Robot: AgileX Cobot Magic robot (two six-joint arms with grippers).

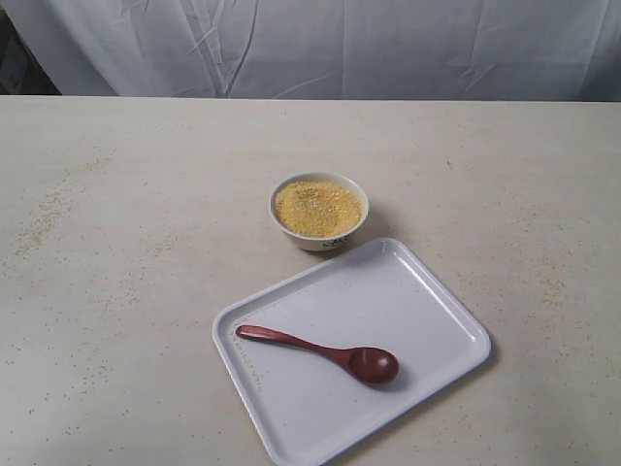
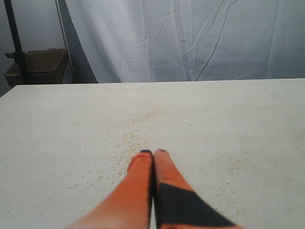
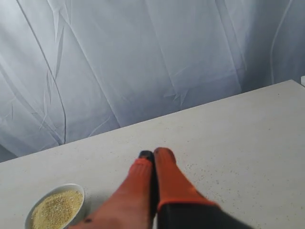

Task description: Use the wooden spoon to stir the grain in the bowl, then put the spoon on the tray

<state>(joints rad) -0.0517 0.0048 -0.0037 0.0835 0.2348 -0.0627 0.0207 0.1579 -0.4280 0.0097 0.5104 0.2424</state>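
Note:
The small white bowl stands mid-table, filled with a flat mound of yellow grain. In front of it lies the white tray, and the dark reddish wooden spoon rests flat on it, handle to the left. Neither gripper shows in the exterior view. In the left wrist view my left gripper is shut with nothing in it, over bare table. My right gripper is likewise shut and holds nothing; the bowl with grain sits off to its side.
Loose grains are scattered over the pale tabletop, also in front of the left gripper as loose grains. A white curtain hangs behind the table's far edge. A cardboard box and a dark pole stand beyond one table corner.

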